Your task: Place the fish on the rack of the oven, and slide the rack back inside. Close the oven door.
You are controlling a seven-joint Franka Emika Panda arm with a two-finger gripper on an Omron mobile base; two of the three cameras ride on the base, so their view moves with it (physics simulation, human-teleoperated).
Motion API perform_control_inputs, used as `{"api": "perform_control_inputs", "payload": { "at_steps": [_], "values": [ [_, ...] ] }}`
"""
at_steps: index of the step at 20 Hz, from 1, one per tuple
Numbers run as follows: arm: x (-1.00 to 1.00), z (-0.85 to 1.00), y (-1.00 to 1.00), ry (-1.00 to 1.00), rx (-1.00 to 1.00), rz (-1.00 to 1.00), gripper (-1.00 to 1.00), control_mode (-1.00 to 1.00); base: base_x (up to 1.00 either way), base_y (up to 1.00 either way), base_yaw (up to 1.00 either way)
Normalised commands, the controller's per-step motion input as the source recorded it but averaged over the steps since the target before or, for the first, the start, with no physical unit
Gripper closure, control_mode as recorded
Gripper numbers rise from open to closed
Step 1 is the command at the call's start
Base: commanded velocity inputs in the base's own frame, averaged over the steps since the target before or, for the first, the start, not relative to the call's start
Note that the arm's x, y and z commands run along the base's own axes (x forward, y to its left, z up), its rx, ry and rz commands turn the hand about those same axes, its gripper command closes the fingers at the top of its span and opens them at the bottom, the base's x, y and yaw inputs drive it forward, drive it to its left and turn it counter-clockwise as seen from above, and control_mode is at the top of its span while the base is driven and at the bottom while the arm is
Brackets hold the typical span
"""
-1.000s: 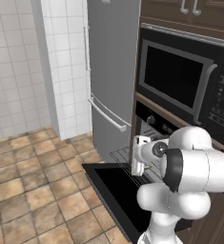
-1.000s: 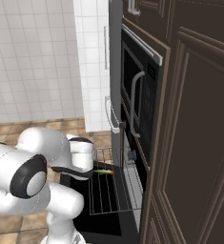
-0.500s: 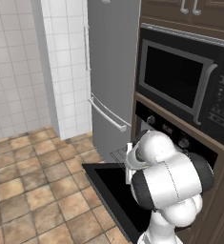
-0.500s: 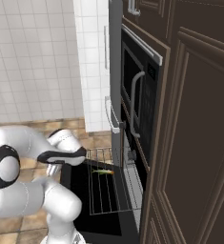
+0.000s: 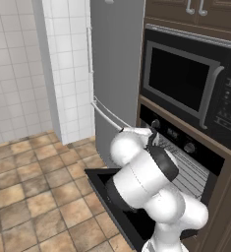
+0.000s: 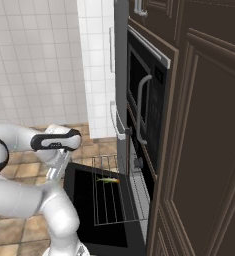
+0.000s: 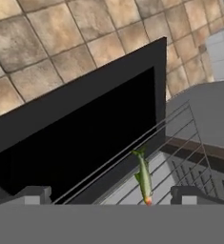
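The small slender green-grey fish is seen lying on the flat grey wire rack, which is drawn out over the lowered black oven door of the black built-in oven. The end effector is held released above the fish, nothing grasped between its spread fingertips. Brown floor tiles are visible beyond the door.

Kitchen corner, fridge and microwave

A grey fridge stands beside the black microwave; white wall tiles, brown floor tiles.
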Motion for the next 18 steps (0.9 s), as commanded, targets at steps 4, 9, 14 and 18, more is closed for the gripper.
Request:
{"api": "perform_control_inputs", "payload": {
  "at_steps": [4,9,14,18],
  "values": [
    [0.20,-0.38,0.00,0.15,-0.15,0.02,-1.00,-1.00,0.00,0.00,0.00],
    [0.03,-0.68,0.00,0.10,-0.13,0.09,-1.00,-1.00,0.00,0.00,0.00],
    [0.00,-0.65,0.00,0.05,-0.09,0.13,-1.00,-1.00,0.00,0.00,0.00],
    [0.00,-0.45,-0.04,0.04,-0.06,0.18,-1.00,-1.00,0.00,0.00,0.00]
  ]
}}
